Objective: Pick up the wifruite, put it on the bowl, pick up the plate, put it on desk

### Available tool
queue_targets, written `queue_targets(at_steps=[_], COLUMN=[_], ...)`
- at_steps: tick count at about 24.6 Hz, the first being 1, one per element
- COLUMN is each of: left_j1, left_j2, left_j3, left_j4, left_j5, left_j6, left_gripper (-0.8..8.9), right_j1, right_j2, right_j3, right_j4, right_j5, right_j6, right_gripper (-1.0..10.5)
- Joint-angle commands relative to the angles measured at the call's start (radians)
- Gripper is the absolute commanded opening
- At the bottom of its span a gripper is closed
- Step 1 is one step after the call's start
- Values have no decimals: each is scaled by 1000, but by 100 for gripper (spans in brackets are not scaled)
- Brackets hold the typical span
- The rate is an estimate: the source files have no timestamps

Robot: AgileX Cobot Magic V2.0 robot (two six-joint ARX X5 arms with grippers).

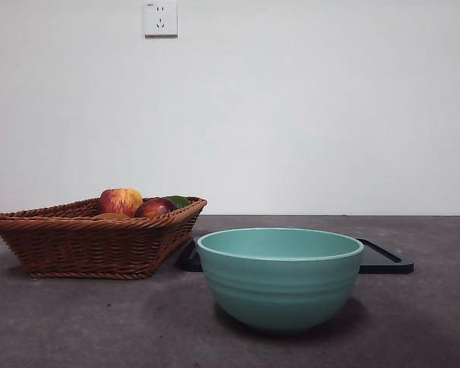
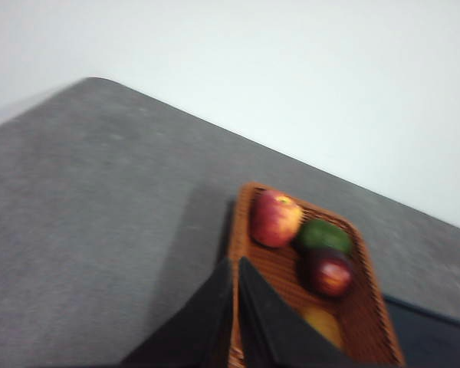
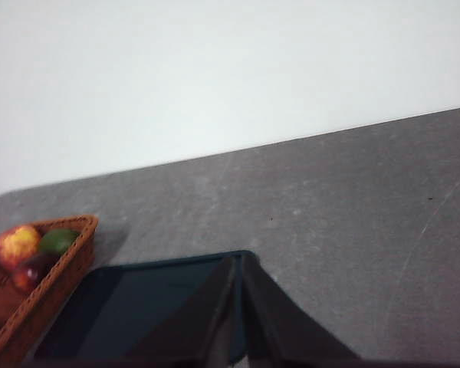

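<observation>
The teal-green bowl (image 1: pixel 280 280) stands empty on the dark grey desk (image 1: pixel 77 322), front and centre. Left of it, a brown wicker basket (image 1: pixel 84 245) holds fruit. In it are a red-yellow apple (image 1: pixel 121 201), a dark red fruit (image 1: pixel 153 208), a yellowish one (image 2: pixel 326 326) and a green fruit (image 2: pixel 326 234), which I take for the wifruite. Behind the bowl lies the plate (image 1: pixel 383 261), a flat glossy black rectangle. My left gripper (image 2: pixel 234 264) is held shut short of the basket. My right gripper (image 3: pixel 239 261) is held shut short of the plate. Neither shows in the front view.
A white wall with a power socket (image 1: pixel 160 18) closes off the back of the desk. Bare desk (image 3: pixel 353 230) stretches to the right of the plate and in front of the basket.
</observation>
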Motion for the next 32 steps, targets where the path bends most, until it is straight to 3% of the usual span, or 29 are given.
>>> queue_targets(at_steps=[1,12,17,22,28,30,32], left_j1=[3,0,-37,-117,-172,-173,-174], left_j2=[70,361,466,531,535,535,535], left_j3=[79,330,429,489,489,489,489], left_j4=[-34,-246,-376,-509,-579,-578,-577], left_j5=[57,383,439,453,452,452,452], left_j6=[68,262,350,414,460,459,459], left_gripper=[11,11,11,10,14,121,324], right_j1=[0,5,32,111,208,209,209], right_j2=[86,454,566,639,651,651,651], right_j3=[100,471,563,587,587,587,587], right_j4=[-71,-425,-552,-661,-685,-685,-685], right_j5=[-32,-250,-309,-317,-317,-317,-317], right_j6=[-74,-308,-383,-430,-437,-422,-404], right_gripper=[6,6,6,6,6,48,289])
